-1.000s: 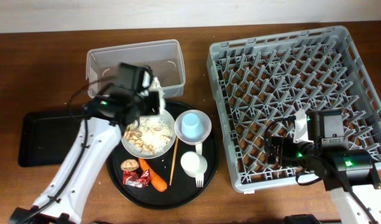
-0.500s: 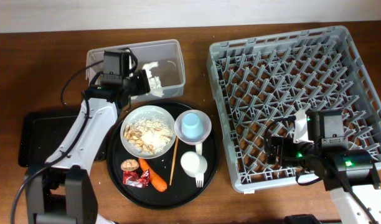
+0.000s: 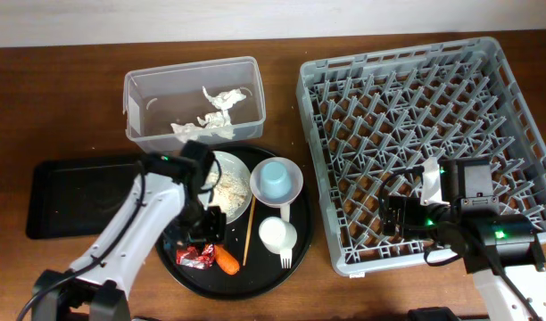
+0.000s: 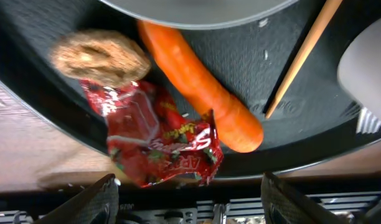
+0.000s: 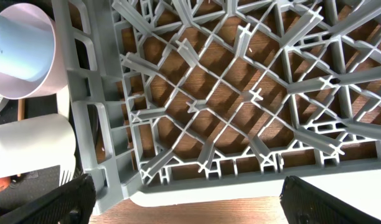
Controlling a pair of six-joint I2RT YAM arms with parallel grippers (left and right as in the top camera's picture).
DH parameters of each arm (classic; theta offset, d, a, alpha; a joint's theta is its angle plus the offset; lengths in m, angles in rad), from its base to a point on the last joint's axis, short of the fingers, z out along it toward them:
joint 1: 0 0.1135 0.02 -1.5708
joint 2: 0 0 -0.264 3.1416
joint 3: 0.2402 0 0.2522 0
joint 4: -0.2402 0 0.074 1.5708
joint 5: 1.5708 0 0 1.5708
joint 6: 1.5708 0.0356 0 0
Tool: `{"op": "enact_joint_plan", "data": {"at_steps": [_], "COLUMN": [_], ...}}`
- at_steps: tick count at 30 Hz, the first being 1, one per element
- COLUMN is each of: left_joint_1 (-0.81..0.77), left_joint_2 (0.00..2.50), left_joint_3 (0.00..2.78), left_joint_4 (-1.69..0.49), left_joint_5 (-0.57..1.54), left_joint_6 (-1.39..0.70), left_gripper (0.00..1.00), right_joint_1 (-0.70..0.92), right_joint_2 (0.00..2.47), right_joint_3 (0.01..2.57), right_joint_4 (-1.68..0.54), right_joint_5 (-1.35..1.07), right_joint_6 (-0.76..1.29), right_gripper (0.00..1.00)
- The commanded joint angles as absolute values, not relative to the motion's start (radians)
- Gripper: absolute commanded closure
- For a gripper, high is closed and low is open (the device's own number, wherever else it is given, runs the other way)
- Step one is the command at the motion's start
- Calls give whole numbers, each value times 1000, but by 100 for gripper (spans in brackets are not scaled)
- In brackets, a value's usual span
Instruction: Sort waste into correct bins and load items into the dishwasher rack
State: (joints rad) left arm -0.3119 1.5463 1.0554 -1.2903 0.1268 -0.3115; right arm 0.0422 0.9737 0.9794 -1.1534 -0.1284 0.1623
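We should lower our left gripper (image 4: pixel 190 205), jaws spread, squarely over the small crumpled red wrapper (image 4: pixel 159 146), avoiding the orange carrot (image 4: pixel 200 87) just right.

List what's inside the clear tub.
Crumpled white scraps lie in the clear tub; the rest of its floor looks bare. Anything beneath the scraps is covered.

white scraps (image 3: pixel 212 111) in clear tub (image 3: pixel 159 89), grey rack (image 3: pixel 407 98)
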Motion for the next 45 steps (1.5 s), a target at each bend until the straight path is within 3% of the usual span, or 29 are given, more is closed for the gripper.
{"op": "enact_joint_plan", "data": {"at_steps": [1, 4, 5, 7, 9, 10, 13, 18, 20, 27, 28, 32, 34, 35, 37, 41, 45], "left_joint_1": [-365, -371, -371, -371, -371, -371, -370, -369, -342, -188, -168, -119, -108, -97, -78, -76, -76], "left_joint_2": [1539, 1539, 1539, 1539, 1539, 1538, 1538, 1536, 1536, 1718, 1779, 1877, 1852, 1814, 1739, 1666, 1666], "left_joint_3": [973, 904, 894, 881, 881, 883, 966, 1372, 1492, 1498, 1498, 1498, 1501, 1501, 1501, 1500, 1376], "left_joint_4": [-1251, -1175, -1163, -1152, -1151, -1152, -1190, -1238, -1129, -697, -641, -599, -634, -693, -845, -1224, -1358], "left_joint_5": [134, 20, 19, 22, 22, 23, 37, -46, -129, -97, -54, 134, 141, 153, 237, 176, 97], "left_joint_6": [-329, -375, -374, -374, -375, -374, -373, -313, -313, -298, -298, -298, -298, -298, -298, -297, -297], "left_gripper": [25, 27, 32, 55, 92, 100, 100, 100, 100, 99, 95, 59, 36, 19, 14, 8, 6], "right_joint_1": [44, 44, 44, 44, 44, 44, 44, 44, 44, 44, 44, 44, 44, 45, 46, 46, 104], "right_joint_2": [969, 969, 969, 969, 969, 969, 969, 969, 969, 969, 969, 969, 969, 969, 969, 976, 1051], "right_joint_3": [989, 989, 989, 989, 989, 989, 989, 989, 989, 989, 989, 989, 989, 989, 989, 990, 1019], "right_joint_4": [-1155, -1156, -1157, -1156, -1156, -1156, -1157, -1157, -1156, -1156, -1156, -1168, -1181, -1186, -1187, -1171, -1176], "right_joint_5": [-116, -115, -115, -115, -116, -116, -116, -115, -115, -116, -123, -123, -130, -131, -131, -213, -264], "right_joint_6": [173, 173, 173, 173, 173, 173, 173, 173, 173, 173, 174, 174, 173, 173, 173, 137, 132], "right_gripper": [2, 2, 2, 1, 2, 2, 2, 2, 2, 2, 2, 2, 2, 2, 2, 2, 2]}}
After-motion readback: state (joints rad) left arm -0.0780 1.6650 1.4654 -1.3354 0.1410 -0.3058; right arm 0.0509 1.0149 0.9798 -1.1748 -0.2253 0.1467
